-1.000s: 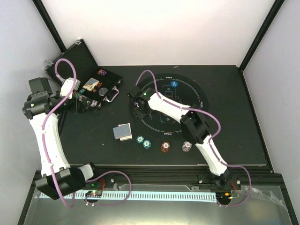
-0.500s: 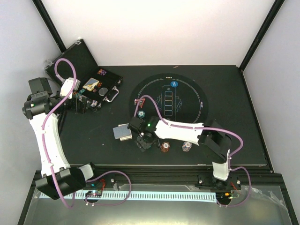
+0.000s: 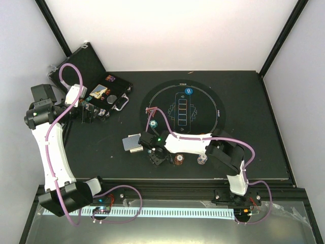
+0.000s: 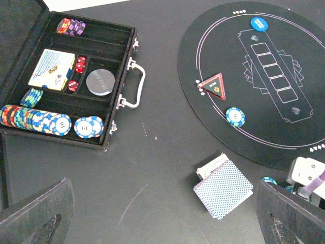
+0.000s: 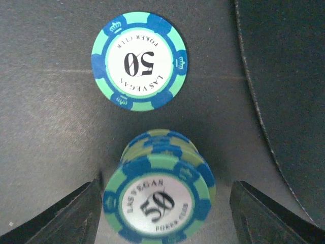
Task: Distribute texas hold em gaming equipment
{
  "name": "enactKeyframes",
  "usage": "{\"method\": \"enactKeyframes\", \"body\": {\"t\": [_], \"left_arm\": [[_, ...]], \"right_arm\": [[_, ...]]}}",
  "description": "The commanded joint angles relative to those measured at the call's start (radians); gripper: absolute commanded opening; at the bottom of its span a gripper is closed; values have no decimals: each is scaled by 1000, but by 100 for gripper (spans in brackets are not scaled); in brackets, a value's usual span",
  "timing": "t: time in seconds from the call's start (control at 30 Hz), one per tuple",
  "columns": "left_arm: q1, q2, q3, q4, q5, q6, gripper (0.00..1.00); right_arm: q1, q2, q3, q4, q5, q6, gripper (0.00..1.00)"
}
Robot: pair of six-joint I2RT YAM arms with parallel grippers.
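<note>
Right claw (image 3: 155,155) spread apart, gripping nothing yet, straddling a teal chip stack (image 5: 158,203) on the bench (image 5: 45,127). It should centre, then close squarely. Just beyond lies a single chip (image 5: 139,61). Only its wrist camera shows the stack; overhead, the arm hides it. Left claw (image 4: 162,218) gapes empty.

The case (image 3: 101,94) lies at upper left of the top view, the mat (image 3: 203,101) at centre. On the mat's left side sit a triangle marker (image 3: 150,110) and, just below it, a chip (image 3: 153,123); a disc (image 3: 188,91) lies near its top. Off the mat, lower left, lies the card deck (image 3: 133,143); right of it stand a chip stack (image 3: 179,159) and a second stack (image 3: 202,159).
</note>
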State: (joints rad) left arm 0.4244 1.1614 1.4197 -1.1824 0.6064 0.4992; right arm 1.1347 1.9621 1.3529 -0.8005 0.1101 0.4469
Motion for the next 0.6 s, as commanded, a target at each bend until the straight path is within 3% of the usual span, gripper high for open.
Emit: {"method": "enactKeyframes", "body": {"t": [0.0,0.57], "left_arm": [[7,-4,47,-21,17,15,99],[7,-8,46,-26,17,19,99]], "right_arm": [[0,30,27,24,18,-8,70],[-6,24,73,4,29,-20,57]]}}
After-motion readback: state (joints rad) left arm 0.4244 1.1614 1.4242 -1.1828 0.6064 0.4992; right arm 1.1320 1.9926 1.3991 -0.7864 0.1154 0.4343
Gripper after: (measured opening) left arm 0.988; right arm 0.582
